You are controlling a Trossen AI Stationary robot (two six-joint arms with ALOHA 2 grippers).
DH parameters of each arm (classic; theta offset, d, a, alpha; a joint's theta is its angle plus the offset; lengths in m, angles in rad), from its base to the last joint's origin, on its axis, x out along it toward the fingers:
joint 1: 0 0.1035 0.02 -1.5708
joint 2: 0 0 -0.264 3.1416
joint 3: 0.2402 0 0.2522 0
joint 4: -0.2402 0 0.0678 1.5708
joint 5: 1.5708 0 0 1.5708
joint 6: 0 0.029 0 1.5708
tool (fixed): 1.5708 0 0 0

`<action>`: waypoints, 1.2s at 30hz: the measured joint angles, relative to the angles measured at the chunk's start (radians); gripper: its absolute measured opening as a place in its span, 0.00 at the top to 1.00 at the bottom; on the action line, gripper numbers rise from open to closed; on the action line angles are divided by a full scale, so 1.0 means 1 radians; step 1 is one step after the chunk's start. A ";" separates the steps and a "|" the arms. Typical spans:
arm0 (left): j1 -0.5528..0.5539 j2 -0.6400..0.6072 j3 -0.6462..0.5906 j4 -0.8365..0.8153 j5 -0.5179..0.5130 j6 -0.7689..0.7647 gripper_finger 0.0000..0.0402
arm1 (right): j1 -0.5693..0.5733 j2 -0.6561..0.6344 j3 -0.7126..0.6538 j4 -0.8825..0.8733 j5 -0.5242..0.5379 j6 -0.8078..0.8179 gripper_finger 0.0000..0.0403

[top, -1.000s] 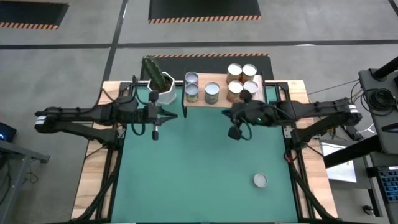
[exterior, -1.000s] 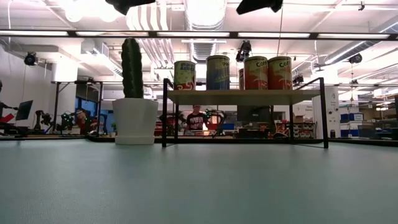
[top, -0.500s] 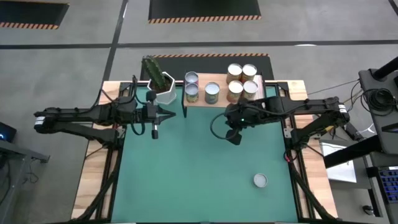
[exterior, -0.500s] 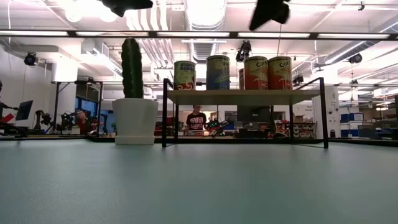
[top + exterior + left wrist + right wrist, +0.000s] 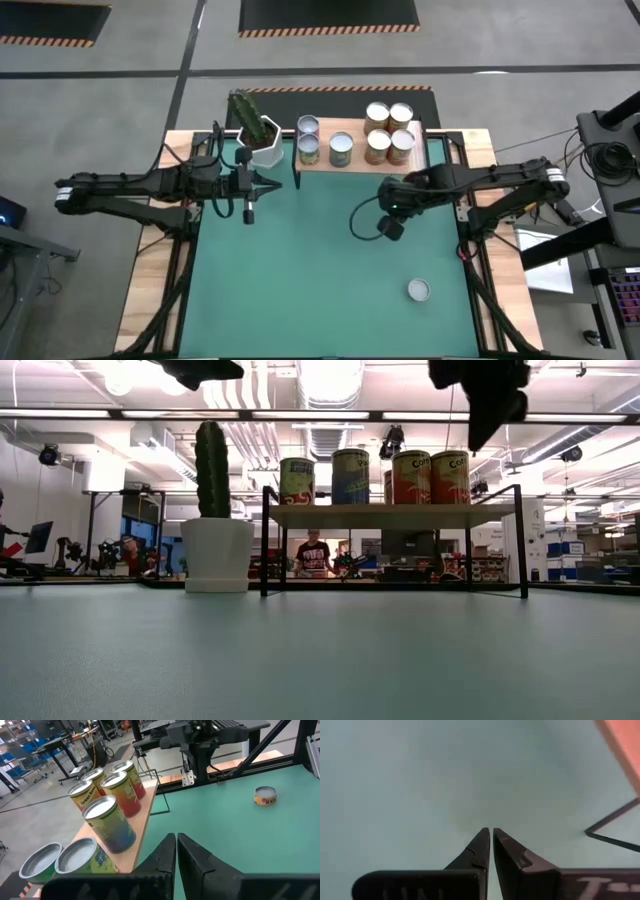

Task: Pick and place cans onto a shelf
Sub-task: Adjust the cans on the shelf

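Right gripper [image 5: 391, 227], fingers closed and empty, has pulled back from the shelf [image 5: 355, 160] holding seven cans [image 5: 341, 148] toward the last can [image 5: 418, 291] on the worktop [image 5: 300, 280]; left gripper [image 5: 272, 184] closed, idle by the shelf.

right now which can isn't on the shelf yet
The can standing alone on the green mat near the table's front right corner; the other seven cans stand together on the wooden shelf at the back.

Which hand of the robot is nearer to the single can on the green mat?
Right. The right hand hangs just shelf-side of the can; the left hand waits far across the mat by the cactus pot.
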 joint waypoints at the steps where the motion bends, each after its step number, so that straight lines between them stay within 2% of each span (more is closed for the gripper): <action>1: 0.000 0.000 0.000 0.000 0.000 0.000 1.00 | -0.001 -0.014 -0.015 0.002 0.005 0.004 0.97; 10: 0.000 0.000 0.000 0.000 0.000 -0.001 1.00 | -0.018 -0.198 -0.067 0.007 0.156 0.010 0.97; 16: 0.000 0.000 0.000 0.007 0.000 -0.001 1.00 | -0.029 -0.290 -0.067 0.041 0.374 -0.026 0.97; 19: 0.000 0.000 0.000 0.017 0.000 -0.001 1.00 | -0.030 -0.308 -0.067 0.119 0.497 -0.085 0.97; 21: 0.000 0.000 0.000 0.018 0.000 -0.001 1.00 | -0.031 -0.311 -0.067 0.199 0.534 -0.154 0.97; 25: 0.000 0.000 0.002 0.017 0.000 0.002 1.00 | -0.067 -0.296 -0.067 0.384 0.522 -0.292 0.97; 27: 0.000 0.000 0.005 0.017 0.000 0.003 1.00 | -0.102 -0.283 -0.067 0.440 0.483 -0.334 0.97; 30: 0.000 -0.001 0.006 0.014 0.000 0.012 1.00 | -0.175 -0.252 -0.043 0.449 0.400 -0.355 0.97; 36: 0.000 -0.036 0.006 0.032 0.000 0.110 1.00 | -0.280 -0.178 0.035 0.453 0.363 -0.361 0.97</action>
